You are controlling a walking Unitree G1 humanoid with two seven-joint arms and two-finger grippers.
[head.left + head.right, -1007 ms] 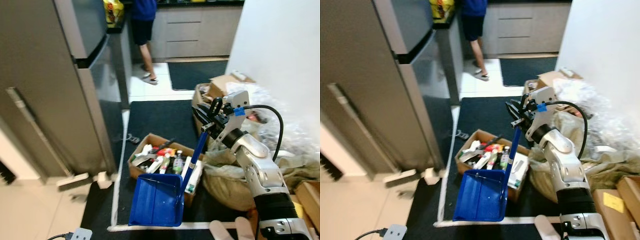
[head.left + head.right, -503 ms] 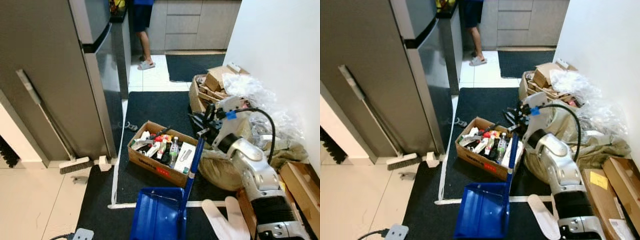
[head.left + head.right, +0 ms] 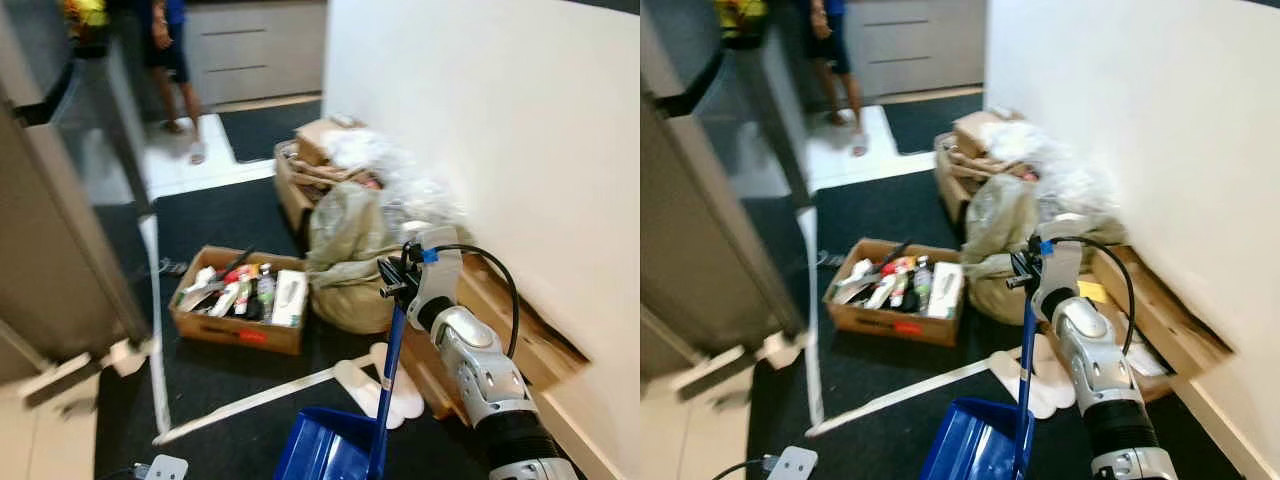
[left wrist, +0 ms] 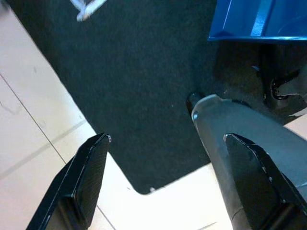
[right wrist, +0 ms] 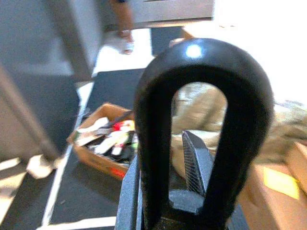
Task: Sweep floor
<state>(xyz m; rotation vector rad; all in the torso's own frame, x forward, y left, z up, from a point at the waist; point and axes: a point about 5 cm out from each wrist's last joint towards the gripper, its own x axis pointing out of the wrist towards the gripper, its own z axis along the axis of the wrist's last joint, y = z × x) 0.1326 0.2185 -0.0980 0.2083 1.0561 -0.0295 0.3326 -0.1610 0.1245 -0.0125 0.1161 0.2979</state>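
The blue dustpan (image 3: 330, 455) is carried by its handle, pinched in the right pincer (image 3: 393, 283); the view has swung from the fridge toward the wall; left pincer (image 4: 163, 182) spread.

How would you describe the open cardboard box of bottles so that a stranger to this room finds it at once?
Start at the black mat beside the white wall. The cardboard box sits on it, left of the stuffed sack. Unlike the other boxes against the wall, it lies open, low and packed with bottles and tubes.
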